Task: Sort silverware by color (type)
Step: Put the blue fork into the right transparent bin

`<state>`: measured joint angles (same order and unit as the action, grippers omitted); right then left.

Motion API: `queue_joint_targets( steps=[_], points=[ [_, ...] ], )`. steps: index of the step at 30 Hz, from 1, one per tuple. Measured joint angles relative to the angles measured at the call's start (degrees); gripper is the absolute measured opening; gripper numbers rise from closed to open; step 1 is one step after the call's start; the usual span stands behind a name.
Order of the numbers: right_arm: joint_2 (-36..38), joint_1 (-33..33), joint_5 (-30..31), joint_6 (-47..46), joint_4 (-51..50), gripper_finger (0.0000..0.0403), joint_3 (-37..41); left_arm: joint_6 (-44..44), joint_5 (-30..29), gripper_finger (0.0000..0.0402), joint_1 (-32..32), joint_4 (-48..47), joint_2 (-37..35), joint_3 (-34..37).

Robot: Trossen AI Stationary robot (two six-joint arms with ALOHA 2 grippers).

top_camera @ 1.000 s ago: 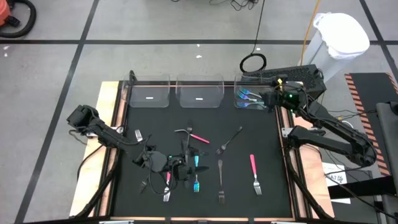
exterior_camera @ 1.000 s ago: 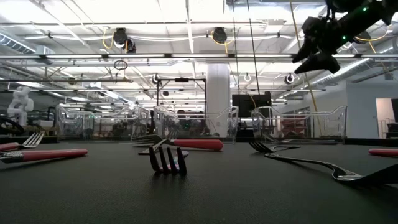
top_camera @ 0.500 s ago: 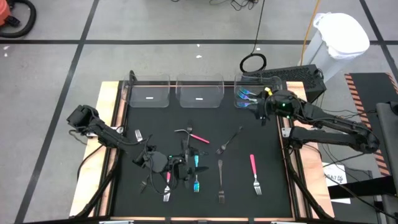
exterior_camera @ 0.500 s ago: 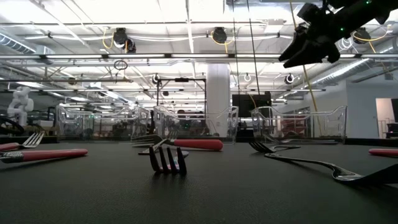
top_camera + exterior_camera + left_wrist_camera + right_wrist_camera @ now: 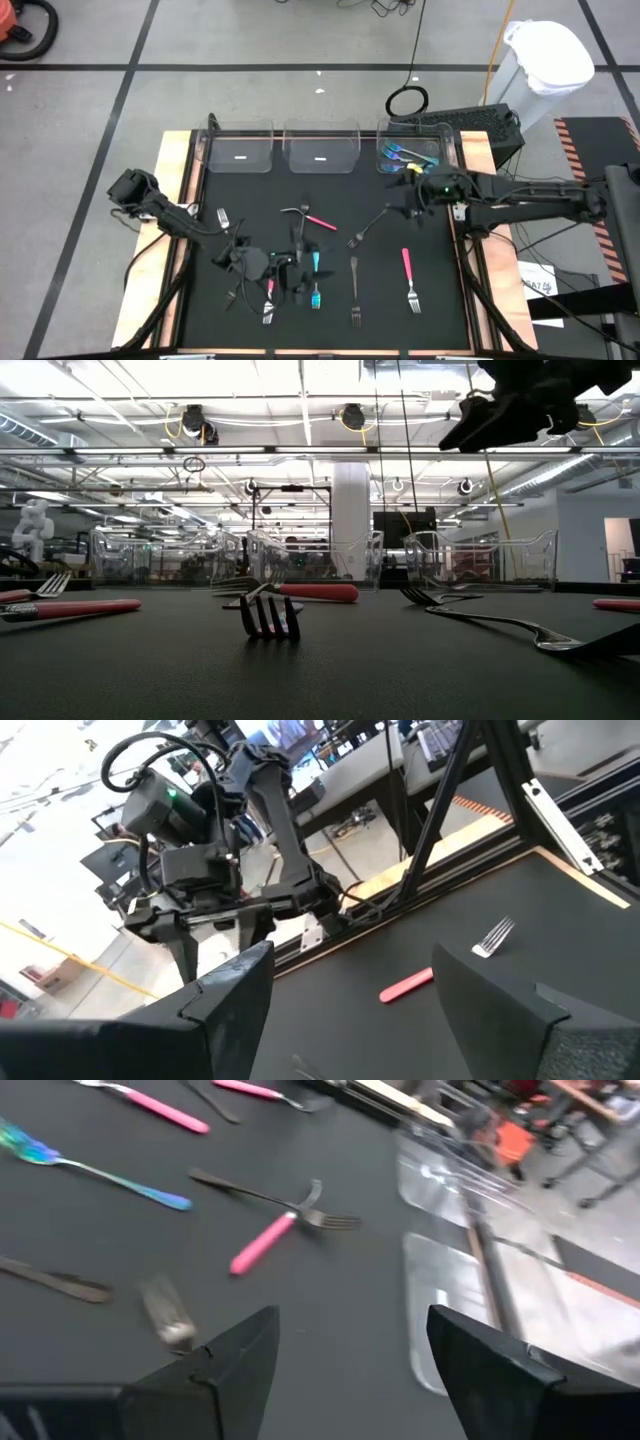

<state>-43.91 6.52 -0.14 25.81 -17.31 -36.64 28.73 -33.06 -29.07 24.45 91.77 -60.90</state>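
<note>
High view shows you that the right end effector [image 5: 411, 205] has left the right-hand clear bin [image 5: 409, 157], where three teal-handled pieces [image 5: 397, 153] now lie, and it hangs high over the bench [image 5: 440, 300] just in front of that bin, beside the black fork [image 5: 368, 229]; its fingers stand spread and empty, so you can take one drop-off as done and a new pick as likely starting. A second ago it was over that bin's right edge. The left end effector [image 5: 235, 257], also spread, has not moved, well in front of the left and middle bins among the pink, teal and black silverware [image 5: 300, 270].
</note>
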Motion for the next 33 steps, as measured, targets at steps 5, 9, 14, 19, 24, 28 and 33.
queue_joint_targets(
  steps=[5,9,14,19,24,28,33],
  points=[
    [-2.61,-6.28,0.00,-1.49,2.73,0.0249,0.00,-0.86,0.02,0.0272,-1.00,0.09,0.00,0.00],
    [-5.70,-10.99,0.14,-2.65,7.16,0.0249,0.00,-3.03,0.01,0.0272,-1.44,0.06,-0.01,0.00],
    [-10.77,-15.95,1.24,-2.67,13.86,0.0249,-0.04,-5.60,0.02,0.0272,-2.49,-0.39,0.87,-0.02],
    [-15.97,-20.05,3.82,-2.62,16.90,0.0249,-0.04,-9.95,-1.65,0.0272,-4.39,-2.02,0.96,-0.02],
    [-19.92,-21.89,4.39,-0.99,17.22,0.0249,-0.02,-11.91,-3.63,0.0272,-7.42,-3.56,0.96,-0.02],
    [-21.44,-22.62,4.48,-1.12,17.37,0.0249,-0.04,-11.97,-3.64,0.0258,-9.81,-4.23,0.96,-0.02],
    [-21.67,-22.84,4.37,-2.19,18.60,0.0249,-0.04,-14.88,-4.15,0.0227,-12.07,-4.09,0.96,-0.02]
  ],
)
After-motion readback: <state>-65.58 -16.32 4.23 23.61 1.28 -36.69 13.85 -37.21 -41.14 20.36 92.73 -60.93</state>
